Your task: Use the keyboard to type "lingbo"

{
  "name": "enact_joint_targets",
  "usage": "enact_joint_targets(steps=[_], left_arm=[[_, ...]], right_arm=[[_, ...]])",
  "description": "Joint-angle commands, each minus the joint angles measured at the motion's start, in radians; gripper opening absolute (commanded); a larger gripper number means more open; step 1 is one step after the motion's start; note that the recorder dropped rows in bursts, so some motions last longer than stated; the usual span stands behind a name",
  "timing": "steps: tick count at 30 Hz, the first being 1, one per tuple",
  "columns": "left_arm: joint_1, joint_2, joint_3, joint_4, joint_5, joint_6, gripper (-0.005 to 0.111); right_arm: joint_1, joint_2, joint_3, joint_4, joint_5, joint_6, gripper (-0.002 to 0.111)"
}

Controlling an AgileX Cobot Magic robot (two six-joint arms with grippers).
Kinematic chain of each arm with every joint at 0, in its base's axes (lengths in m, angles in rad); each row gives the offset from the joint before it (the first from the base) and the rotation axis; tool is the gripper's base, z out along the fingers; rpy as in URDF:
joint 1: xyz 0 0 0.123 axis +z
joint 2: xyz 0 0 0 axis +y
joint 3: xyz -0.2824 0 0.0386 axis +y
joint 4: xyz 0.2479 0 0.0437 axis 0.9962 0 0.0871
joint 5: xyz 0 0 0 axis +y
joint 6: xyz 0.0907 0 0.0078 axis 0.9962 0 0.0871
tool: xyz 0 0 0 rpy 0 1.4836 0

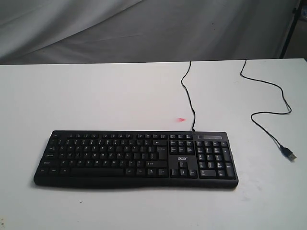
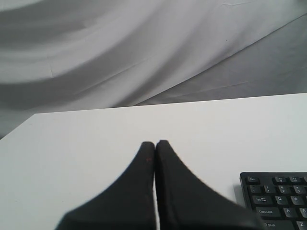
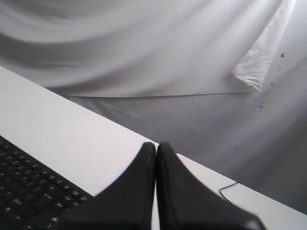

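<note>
The black Acer keyboard point(image 1: 135, 158) is being shown lying flat on the near half of the white table point(image 1: 96, 91). Its long axis is running left to right, with the number pad at the right end. Its thin cable point(image 1: 188, 93) is trailing off toward the far edge, and the USB plug point(image 1: 288, 153) is lying loose to the right. Neither arm is being caught by the exterior camera. The left gripper point(image 2: 155, 143) is being held with its fingers pressed together on nothing, above bare table, and the keyboard's left end, the Caps Lock corner, is being seen close beside it. The right gripper point(image 3: 156, 145) is likewise being held closed and empty, with a stretch of keys lying near it; that stretch cannot be read, though it is probably the right end. The "l" key is being judged to sit in the right part of the letter block, so the right arm is being taken as the nearer one for the opening press. No container is being shown on the table.
</note>
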Motion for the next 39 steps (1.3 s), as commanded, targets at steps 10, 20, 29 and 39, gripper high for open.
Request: enact_joint_targets(steps=[10,20,29,39], left_arm=[[-0.004,0.003,0.005,-0.001,-0.004,-0.003,0.001],[-0.004,0.003,0.005,-0.001,-0.004,-0.003,0.001],[-0.004,0.003,0.005,-0.001,-0.004,-0.003,0.001],[-0.004,0.003,0.005,-0.001,-0.004,-0.003,0.001]], right_arm=[[-0.096,-0.070,0.089,0.001,0.025,0.012,0.000],[-0.096,-0.070,0.180,-0.087,-0.079,0.198,0.000],[-0.096,-0.070,0.202,-0.095,-0.069,0.216,0.000],[-0.096,-0.070,0.202,-0.095,-0.071,0.216,0.000]])
